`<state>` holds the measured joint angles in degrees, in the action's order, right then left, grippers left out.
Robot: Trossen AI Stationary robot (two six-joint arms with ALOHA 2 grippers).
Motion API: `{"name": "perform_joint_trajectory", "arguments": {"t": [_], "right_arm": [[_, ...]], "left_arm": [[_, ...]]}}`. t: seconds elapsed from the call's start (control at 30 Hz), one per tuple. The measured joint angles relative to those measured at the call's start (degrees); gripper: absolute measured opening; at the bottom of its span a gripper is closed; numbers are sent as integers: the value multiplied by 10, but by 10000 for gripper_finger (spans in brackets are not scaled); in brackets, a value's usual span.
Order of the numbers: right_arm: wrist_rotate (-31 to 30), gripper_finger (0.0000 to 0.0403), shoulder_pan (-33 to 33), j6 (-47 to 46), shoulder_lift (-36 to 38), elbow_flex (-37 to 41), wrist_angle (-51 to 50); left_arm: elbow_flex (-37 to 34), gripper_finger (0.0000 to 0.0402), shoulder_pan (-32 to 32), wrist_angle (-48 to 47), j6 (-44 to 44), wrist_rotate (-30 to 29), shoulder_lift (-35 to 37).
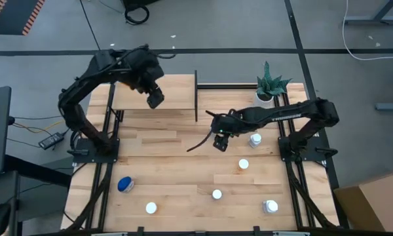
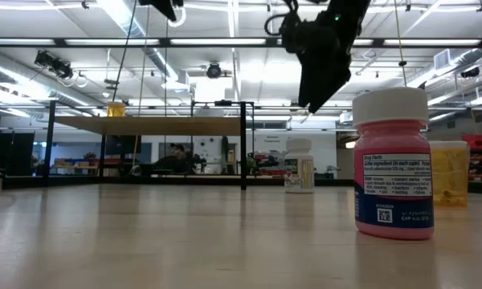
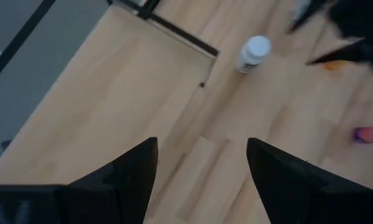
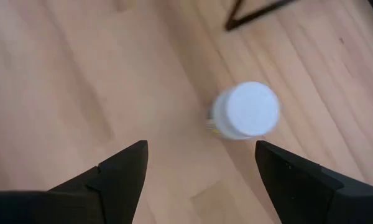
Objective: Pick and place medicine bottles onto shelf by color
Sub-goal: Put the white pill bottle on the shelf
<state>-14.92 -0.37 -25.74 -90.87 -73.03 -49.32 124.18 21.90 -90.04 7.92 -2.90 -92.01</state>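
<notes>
My right gripper (image 4: 199,180) hangs wide open and empty, a white-capped bottle (image 4: 245,111) on the table (image 4: 62,74) just ahead of its fingers. My left gripper (image 3: 202,174), open and empty, hovers over the shelf (image 3: 105,93), other bottles well beyond it.

Pink bottle (image 2: 394,170) with white cap and white label, orange translucent bottle (image 2: 449,173), blue bottle (image 1: 124,185), pale white bottle (image 2: 299,166), light-wood shelf (image 1: 154,92) on black frame, green spiky plant (image 1: 270,84)
</notes>
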Motion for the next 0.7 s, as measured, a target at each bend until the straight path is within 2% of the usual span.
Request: {"name": "perform_joint_trajectory", "arguments": {"t": [0.17,0.37,0.7], "right_arm": [[3,305,-44,-21,-4,0,14],[51,308,-81,9,-14,0,43],[58,347,-96,33,-40,1,53]], "left_arm": [[0,252,-32,0,0,-1,37],[0,247,-46,0,19,-4,73],[0,239,-65,0,76,-5,93]]}}
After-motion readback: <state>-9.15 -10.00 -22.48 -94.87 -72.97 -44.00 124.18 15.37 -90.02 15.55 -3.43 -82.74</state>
